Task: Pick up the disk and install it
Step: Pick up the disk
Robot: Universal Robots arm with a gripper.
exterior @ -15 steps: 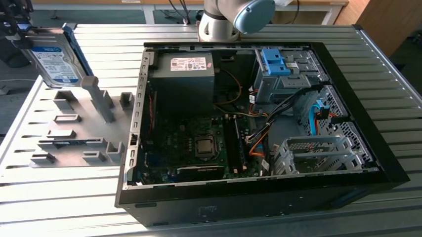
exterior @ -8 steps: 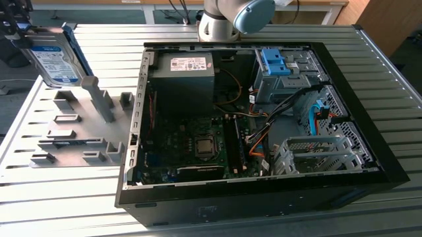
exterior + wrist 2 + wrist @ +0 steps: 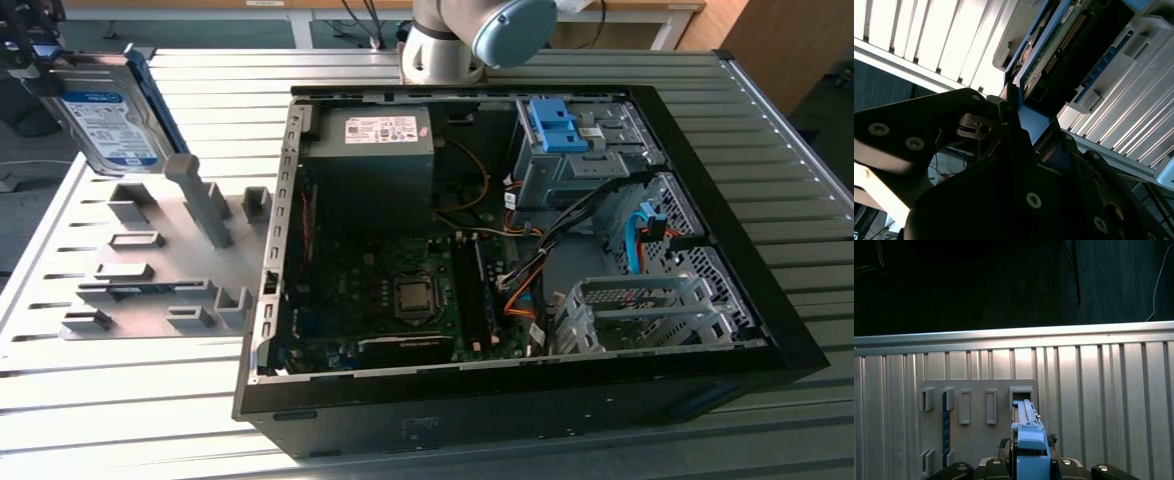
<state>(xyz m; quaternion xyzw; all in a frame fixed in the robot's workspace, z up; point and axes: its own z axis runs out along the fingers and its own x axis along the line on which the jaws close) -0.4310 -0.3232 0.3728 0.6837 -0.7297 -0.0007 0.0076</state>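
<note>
The disk [image 3: 112,118], a silver drive with a white-and-blue label in a blue carrier rail, hangs tilted above the grey fixture plate [image 3: 160,262] at the exterior view's far left. My gripper [image 3: 32,62] is shut on its upper end, at the edge of that view. In the first wrist view the disk [image 3: 1028,432] shows edge-on, its blue rail held in my gripper [image 3: 1029,464] over the fixture's slots. The second wrist view shows the disk's green circuit board [image 3: 1054,50] and the blue rail between my dark fingers [image 3: 1009,112].
An open black computer case [image 3: 284,200] lies on the slatted metal table [image 3: 801,180]. Inside are a grey power-supply box [image 3: 374,160], a motherboard [image 3: 400,300] and a grey drive bay with a blue bracket [image 3: 558,125]. The arm's base [image 3: 461,40] stands behind the case.
</note>
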